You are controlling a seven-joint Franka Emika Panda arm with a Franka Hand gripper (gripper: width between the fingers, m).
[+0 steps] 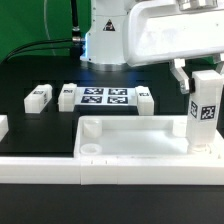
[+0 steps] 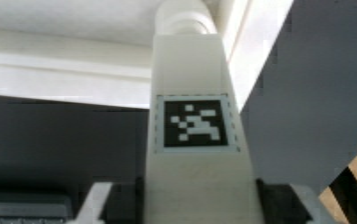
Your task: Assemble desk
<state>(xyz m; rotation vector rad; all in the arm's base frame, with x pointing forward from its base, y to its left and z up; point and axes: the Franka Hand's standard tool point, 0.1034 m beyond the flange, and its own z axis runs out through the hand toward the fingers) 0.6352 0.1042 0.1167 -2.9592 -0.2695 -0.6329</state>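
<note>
Desk tabletop [image 1: 140, 151] lies flat on the black counter [image 1: 40, 125], low in the exterior view and reaching from the middle to that view's right. My pincer [image 1: 200, 78] hangs above its right end, clamped on the held leg [image 1: 206, 112], which stands upright there.

Beyond the tabletop, and well apart from my pincer, three more legs lie on their sides in a row. The first loose leg [image 1: 38, 96] is farthest to the exterior view's left. The second loose leg [image 1: 68, 96] is just beside the marker board [image 1: 105, 97], and the third loose leg [image 1: 145, 97] is just beside the board's other edge.

The tabletop is a white rectangular tray with a raised rim and a round socket [image 1: 90, 148] in its near left corner. The held leg is white and square, with a black-and-white tag facing the exterior camera. In the wrist view it [image 2: 193, 60] rises between my fingers [image 2: 107, 205].

A white piece [image 1: 3, 127] at the exterior view's left edge is cut off, and I cannot tell what it is. A long white rail [image 1: 100, 172] crosses the foreground. The held leg covers the tray's right end, so I cannot tell whether its foot sits in a socket. The wrist view is blurred.
</note>
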